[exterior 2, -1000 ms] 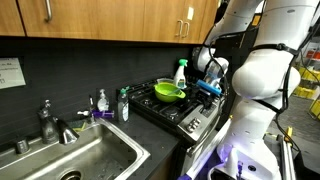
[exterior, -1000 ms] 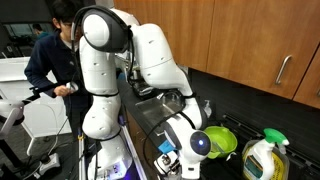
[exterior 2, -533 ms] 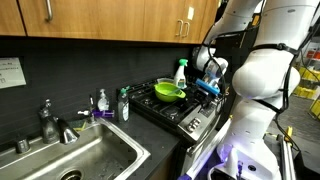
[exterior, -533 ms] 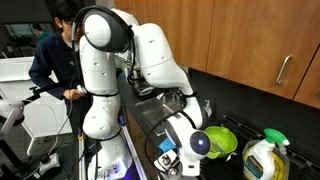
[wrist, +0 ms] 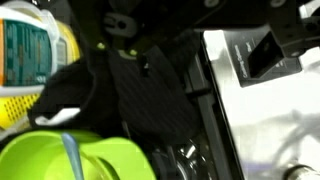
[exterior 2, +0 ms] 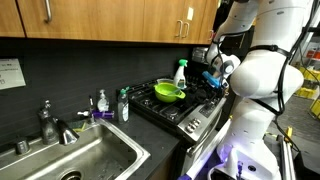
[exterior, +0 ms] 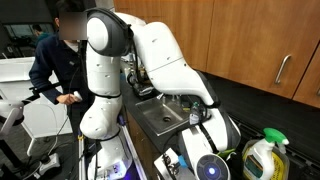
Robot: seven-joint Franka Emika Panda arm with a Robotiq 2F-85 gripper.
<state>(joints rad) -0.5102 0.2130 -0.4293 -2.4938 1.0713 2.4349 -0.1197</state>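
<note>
The claw (exterior 2: 214, 80) of a white robot arm (exterior: 150, 60) hangs over a black stove (exterior 2: 165, 108), just beside a lime-green bowl (exterior 2: 169, 92) and a little above its rim. Its jaws stand spread as wide as they go. A dark ribbed cloth shows between them, and they touch neither the bowl nor the stove. Blue parts mark the claw in an exterior view. In the wrist view only dark, blurred shapes of it show along the top edge.

The green bowl sits on the stove top. In the wrist view the bowl (wrist: 80, 160) fills the lower corner, and a pale blue strip lies across its inside. What the strip is cannot be told.

Just behind the bowl stands a spray bottle (exterior 2: 180, 72) with a green trigger head and yellow-green liquid. In the wrist view the bottle (wrist: 30, 60) shows a label with a teal panel and rows of print, too blurred to read. No brand name is legible. The same bottle (exterior: 262, 158) shows at the edge of an exterior view.

Well away from the bowl, along the counter, are a steel sink (exterior 2: 90, 155) and a faucet (exterior 2: 48, 122). A white notice (exterior 2: 8, 72) hangs on the dark wall beyond them, its writing too small to read. Wooden cabinets (exterior 2: 100, 20) run above. A person in dark clothes (exterior: 50, 60) stands beyond the arm, far from the bowl.
</note>
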